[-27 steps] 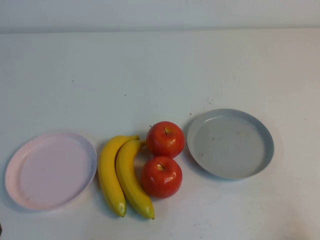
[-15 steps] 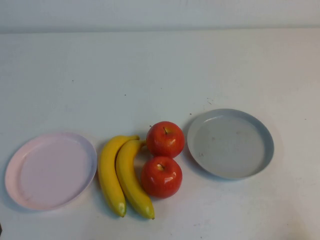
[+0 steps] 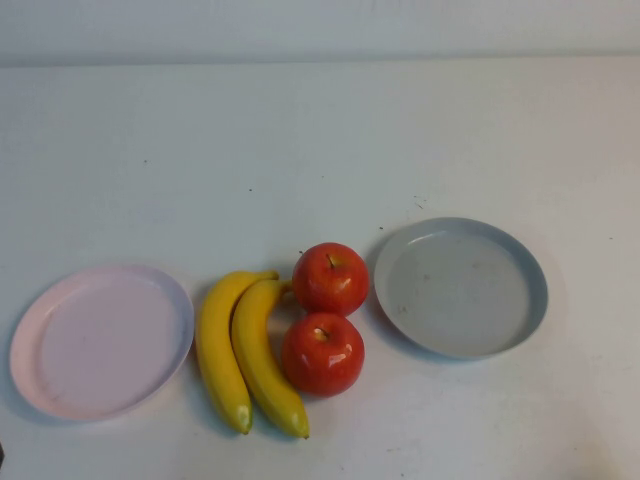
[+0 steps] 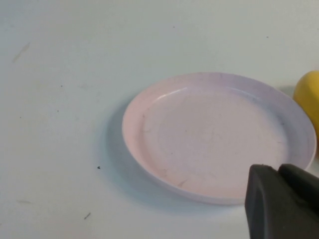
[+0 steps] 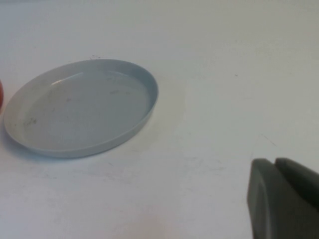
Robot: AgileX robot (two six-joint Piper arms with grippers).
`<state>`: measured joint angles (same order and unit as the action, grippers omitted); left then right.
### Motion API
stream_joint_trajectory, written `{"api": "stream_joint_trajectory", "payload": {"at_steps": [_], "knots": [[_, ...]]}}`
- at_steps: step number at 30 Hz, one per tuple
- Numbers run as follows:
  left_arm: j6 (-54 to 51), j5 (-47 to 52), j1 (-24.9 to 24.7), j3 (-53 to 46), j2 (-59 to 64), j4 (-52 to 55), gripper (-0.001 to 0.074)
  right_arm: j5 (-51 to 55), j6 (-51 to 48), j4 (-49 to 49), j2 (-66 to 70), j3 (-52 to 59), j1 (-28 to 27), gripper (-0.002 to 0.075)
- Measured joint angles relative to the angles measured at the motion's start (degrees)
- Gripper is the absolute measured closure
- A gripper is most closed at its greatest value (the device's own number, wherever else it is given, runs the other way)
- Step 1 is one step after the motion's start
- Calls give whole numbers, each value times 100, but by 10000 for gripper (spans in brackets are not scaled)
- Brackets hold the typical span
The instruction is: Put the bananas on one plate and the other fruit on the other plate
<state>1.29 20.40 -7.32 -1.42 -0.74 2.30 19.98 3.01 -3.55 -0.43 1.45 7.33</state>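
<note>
1. Two smooth yellow curved bananas (image 3: 248, 352) and two shiny red apples (image 3: 326, 315) lie together on the white table (image 3: 300, 140) between the empty pale pink plate (image 3: 100, 341) and grey-blue rimmed plate (image 3: 461, 287).
2. Only the wrist views show the grippers: left gripper (image 4: 281, 199) near the pink plate, right gripper (image 5: 284, 196) near the grey-blue plate; both clenched, holding nothing.
3. In the left wrist view, one banana is cut off at the edge.

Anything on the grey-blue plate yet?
No. The grey-blue plate holds only faint specks; nothing covers it. Both bananas and both apples lie on the table between the plates.
</note>
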Motion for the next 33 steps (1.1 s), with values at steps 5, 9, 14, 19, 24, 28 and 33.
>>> {"api": "stream_joint_trajectory", "payload": {"at_steps": [5, 9, 14, 19, 24, 28, 33], "knots": [[20, -64, 0, 0, 0, -608, 731, 0, 0, 0, 0, 0, 0, 741], [59, -113, 0, 0, 0, -1249, 731, 0, 0, 0, 0, 0, 0, 741], [68, -373, 0, 0, 0, -1605, 731, 0, 0, 0, 0, 0, 0, 741], [83, -536, 0, 0, 0, -1647, 731, 0, 0, 0, 0, 0, 0, 741], [473, -1051, 0, 0, 0, -2242, 731, 0, 0, 0, 0, 0, 0, 742], [630, -1325, 0, 0, 0, -2471, 731, 0, 0, 0, 0, 0, 0, 742], [838, -1347, 0, 0, 0, -2642, 731, 0, 0, 0, 0, 0, 0, 741]]}}
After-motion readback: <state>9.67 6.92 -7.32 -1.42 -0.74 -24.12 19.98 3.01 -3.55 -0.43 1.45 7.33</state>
